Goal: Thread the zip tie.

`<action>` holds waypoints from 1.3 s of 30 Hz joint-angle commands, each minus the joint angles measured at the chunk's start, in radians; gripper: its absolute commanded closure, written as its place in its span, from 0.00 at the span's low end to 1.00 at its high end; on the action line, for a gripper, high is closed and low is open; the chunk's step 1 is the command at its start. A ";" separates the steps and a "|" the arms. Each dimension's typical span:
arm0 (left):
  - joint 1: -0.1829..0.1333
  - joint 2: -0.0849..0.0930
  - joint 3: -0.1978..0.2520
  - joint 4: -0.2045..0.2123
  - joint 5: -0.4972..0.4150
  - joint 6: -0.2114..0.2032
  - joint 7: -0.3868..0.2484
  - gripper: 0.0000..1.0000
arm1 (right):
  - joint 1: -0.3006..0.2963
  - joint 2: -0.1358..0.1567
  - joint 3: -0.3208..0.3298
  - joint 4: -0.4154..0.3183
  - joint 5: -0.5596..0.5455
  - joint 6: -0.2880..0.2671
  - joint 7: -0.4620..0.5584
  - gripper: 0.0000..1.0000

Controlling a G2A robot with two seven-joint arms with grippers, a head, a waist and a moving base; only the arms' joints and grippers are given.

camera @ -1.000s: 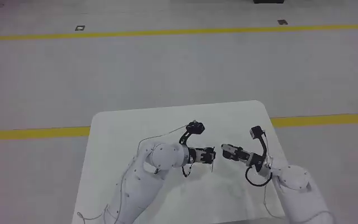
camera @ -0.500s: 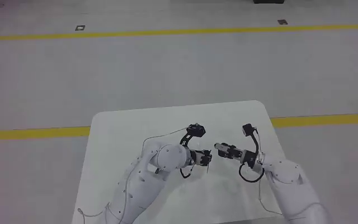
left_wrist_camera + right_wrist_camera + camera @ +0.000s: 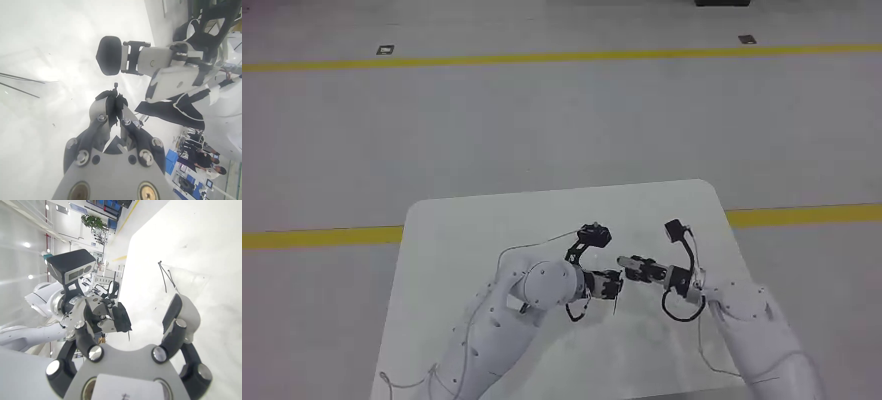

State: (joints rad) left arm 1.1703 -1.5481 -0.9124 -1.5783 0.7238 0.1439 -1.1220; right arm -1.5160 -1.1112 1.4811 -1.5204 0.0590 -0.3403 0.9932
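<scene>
**Right arm has closed the gap to the held zip tie**

Your left pincer (image 3: 115, 98) is clamped on the zip tie (image 3: 115, 86) above the tabletop (image 3: 492, 230). The tie's head pokes just past the fingertips, and its tail trails below the pads, long axis crosswise to the arms. Your right pincer (image 3: 627, 264), wide open and empty, has drawn near, probably close enough to take the tail.

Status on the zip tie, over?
Left gripper shut on zip tie, end poking out. Right gripper open, close alongside, not gripping. Spare zip ties on table, clear of both.
</scene>
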 commanded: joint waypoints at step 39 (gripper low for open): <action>-0.076 0.045 0.097 0.035 -0.002 0.099 0.018 1.00 | 0.031 0.027 -0.042 0.019 0.008 0.000 0.055 0.87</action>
State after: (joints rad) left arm 1.0960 -1.5041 -0.8171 -1.5447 0.7237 0.2417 -1.1044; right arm -1.4855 -1.0841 1.4397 -1.5021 0.0679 -0.3400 1.0493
